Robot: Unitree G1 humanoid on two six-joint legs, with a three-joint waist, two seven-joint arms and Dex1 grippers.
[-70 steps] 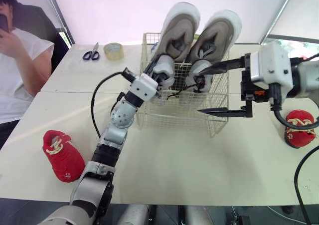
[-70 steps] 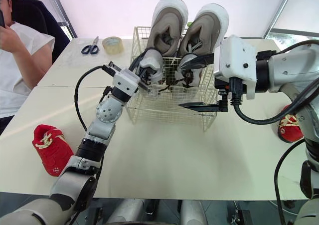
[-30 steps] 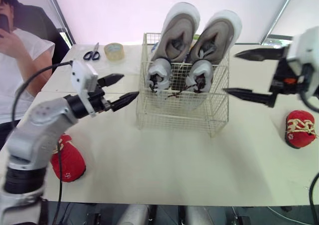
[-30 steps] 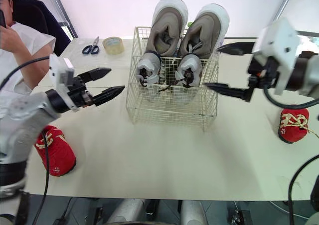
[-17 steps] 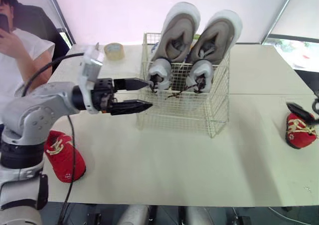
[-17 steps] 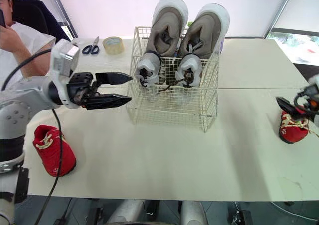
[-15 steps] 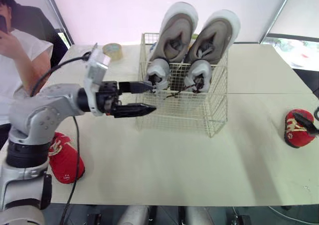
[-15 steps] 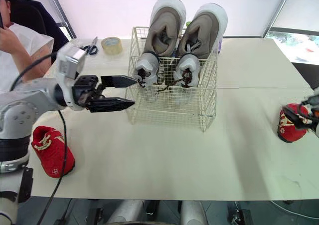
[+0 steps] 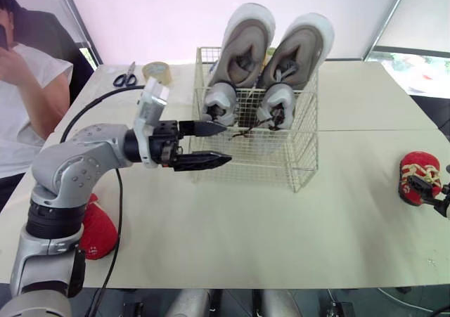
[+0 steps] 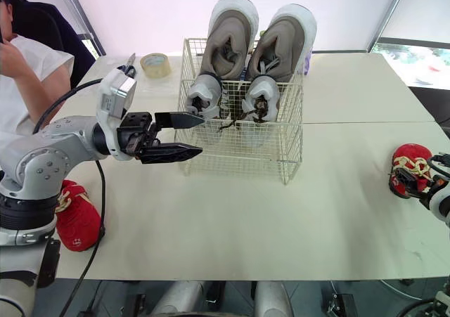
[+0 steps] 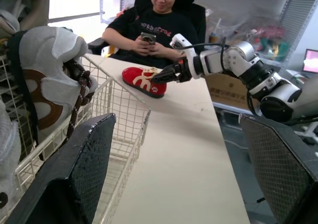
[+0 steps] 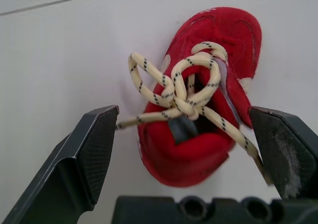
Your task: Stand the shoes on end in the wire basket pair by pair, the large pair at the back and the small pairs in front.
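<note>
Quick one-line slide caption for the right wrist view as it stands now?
Right gripper, fingers open to either side of a red shoe lying on the white table, not yet grasped.

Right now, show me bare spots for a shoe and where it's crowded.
Free: the table strip before the wire basket, between the left red shoe and right red shoe; also right of the basket. Crowded: the basket's left front corner, where the left gripper hangs open, and around the scissors and tape.

Red cloth shoe (image 12: 195, 153) (corded laces (image 12: 192, 70)), white wire basket (image 9: 246, 159), matt table (image 9: 246, 240)
</note>
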